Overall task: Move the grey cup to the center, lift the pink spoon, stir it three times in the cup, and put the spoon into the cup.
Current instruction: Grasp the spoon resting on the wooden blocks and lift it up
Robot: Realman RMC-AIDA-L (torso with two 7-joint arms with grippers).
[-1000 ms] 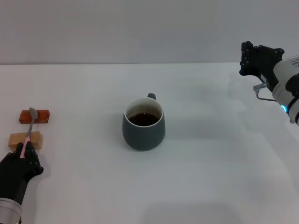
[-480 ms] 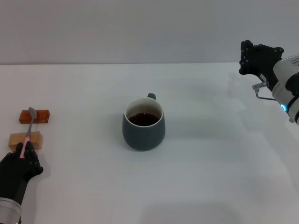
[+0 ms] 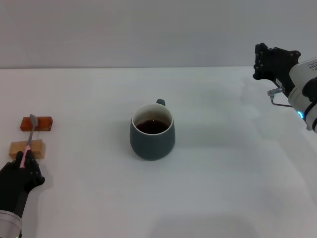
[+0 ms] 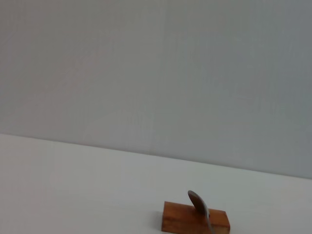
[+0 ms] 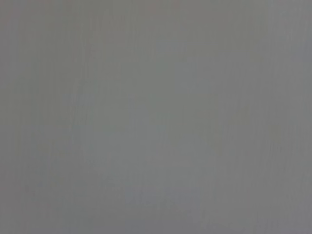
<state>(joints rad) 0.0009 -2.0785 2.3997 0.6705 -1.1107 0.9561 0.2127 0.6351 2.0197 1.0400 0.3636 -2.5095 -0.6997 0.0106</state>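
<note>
Grey cup (image 3: 152,131) upright at the middle of the white worktop (image 3: 223,173), dark liquid inside, handle turned to the far side. Pink spoon (image 3: 28,140) at the left edge, lying across a tan block (image 3: 28,148) and an orange-brown block (image 3: 36,123), bowl on the latter. Left gripper (image 3: 25,157) clamped on the pink handle end. Right gripper (image 3: 274,59) raised at far right, well apart from the cup; open or closed, cannot tell.

text: none legible | labels: none | brands: none | numbers: none | signs: none | checked: head and both wrist views
</note>
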